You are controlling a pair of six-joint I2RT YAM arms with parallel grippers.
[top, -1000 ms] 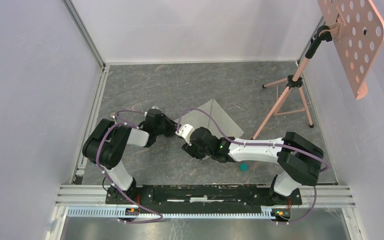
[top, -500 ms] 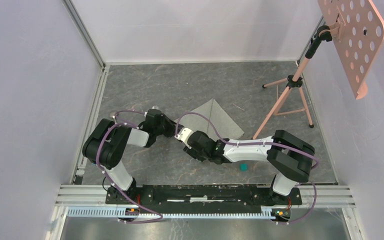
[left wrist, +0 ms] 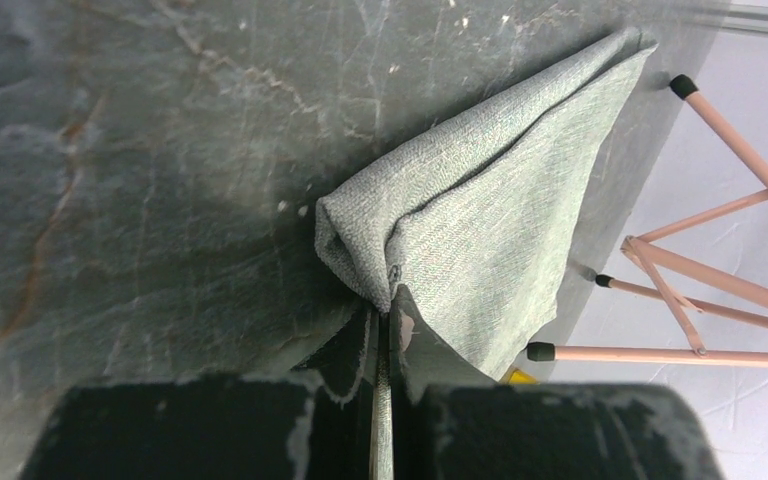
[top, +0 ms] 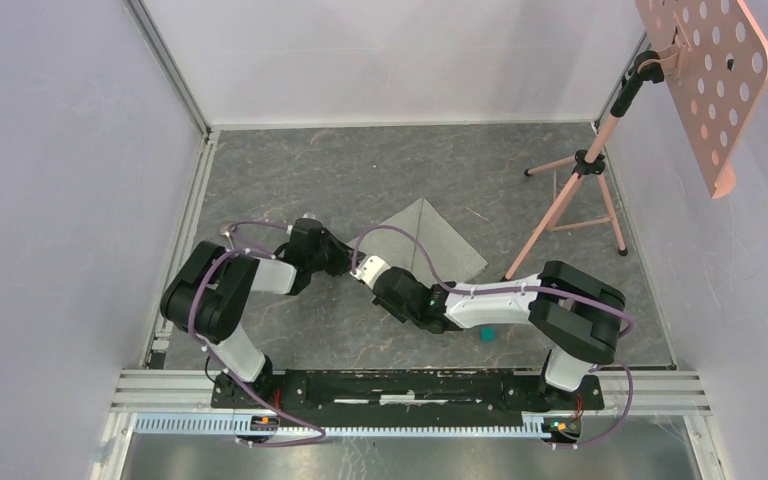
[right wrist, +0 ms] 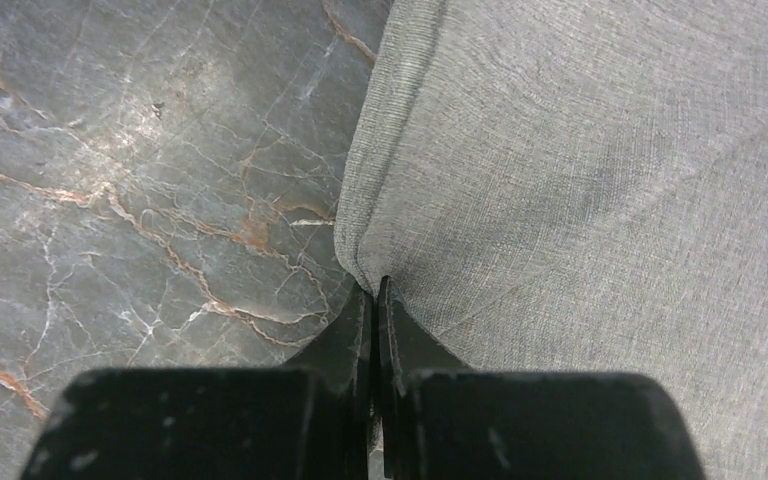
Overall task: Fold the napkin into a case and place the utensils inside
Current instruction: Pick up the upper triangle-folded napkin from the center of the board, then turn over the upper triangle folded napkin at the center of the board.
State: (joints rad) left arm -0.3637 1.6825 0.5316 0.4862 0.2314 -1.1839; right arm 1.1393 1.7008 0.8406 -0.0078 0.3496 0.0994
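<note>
The grey-green napkin (top: pixel 428 234) lies on the marble table as a rough square with one corner toward the back. In the left wrist view my left gripper (left wrist: pixel 389 300) is shut on a bunched left corner of the napkin (left wrist: pixel 480 190), lifting a small fold. My right gripper (right wrist: pixel 375 290) is shut on the napkin's (right wrist: pixel 580 170) folded left edge, pinching its rounded corner. In the top view my left gripper is at the napkin's left corner and my right gripper at its near corner. A spoon's round end shows by my left arm.
A pink tripod stand (top: pixel 577 187) with a perforated board (top: pixel 705 70) rises at the right, its feet just beyond the napkin (left wrist: pixel 700 300). A teal cube (top: pixel 487 334) sits near the right arm. A yellow cube (left wrist: pixel 520 377) peeks out behind the napkin.
My right gripper has closed on the napkin's edge after reaching slightly left toward the corner. The left gripper has kept its hold and barely moved.
</note>
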